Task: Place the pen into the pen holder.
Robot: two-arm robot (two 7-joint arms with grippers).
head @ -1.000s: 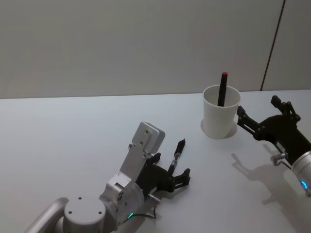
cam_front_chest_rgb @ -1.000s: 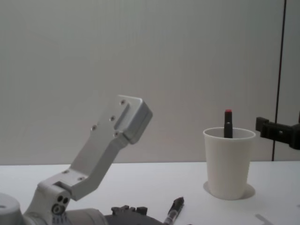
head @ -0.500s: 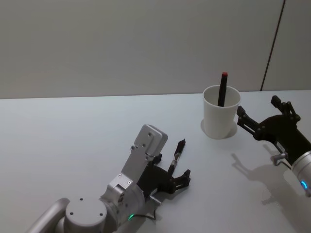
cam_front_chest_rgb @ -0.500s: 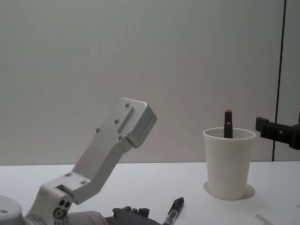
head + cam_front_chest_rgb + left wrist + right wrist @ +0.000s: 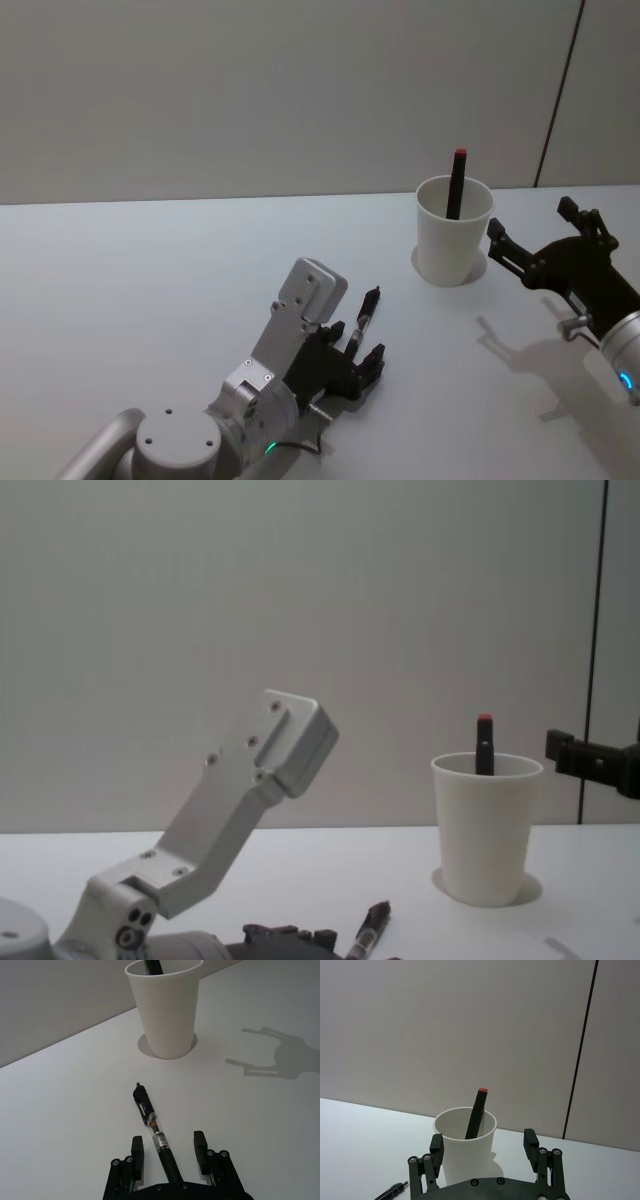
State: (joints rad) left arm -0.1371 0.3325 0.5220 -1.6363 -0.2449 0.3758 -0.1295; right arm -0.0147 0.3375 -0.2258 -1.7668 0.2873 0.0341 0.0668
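White paper makes up the pen holder (image 5: 453, 235), a tapered cup with a rolled rim. It is stood upright on the pale tabletop (image 5: 150, 270), toward the far right in the head view. A dark, red-tipped pen (image 5: 456, 185) is leaned inside it, with the red end raised above the rim.

The pen (image 5: 157, 1135), dark with a clear barrel section and a printed label, is laid flat on the tabletop. It is well apart from the pen holder and nearer the robot, and one end is pointed roughly toward the cup.

The left tool (image 5: 360, 355) is lowered close to the tabletop over the near end of this pen. Its fingers (image 5: 136, 1144) are spread to a moderate width, one on each side of the barrel. In the left wrist view a gap is seen on both sides, so the pen is straddled but not gripped. Whether the fingertips touch the tabletop cannot be told.

The right tool (image 5: 531, 220) is held above the tabletop just to the right of the pen holder, apart from it. Its fingers are spread wide and nothing is held between them. In the right wrist view the cup is seen beyond the spread fingers.

A plain grey wall (image 5: 250, 90) is seen behind the tabletop.
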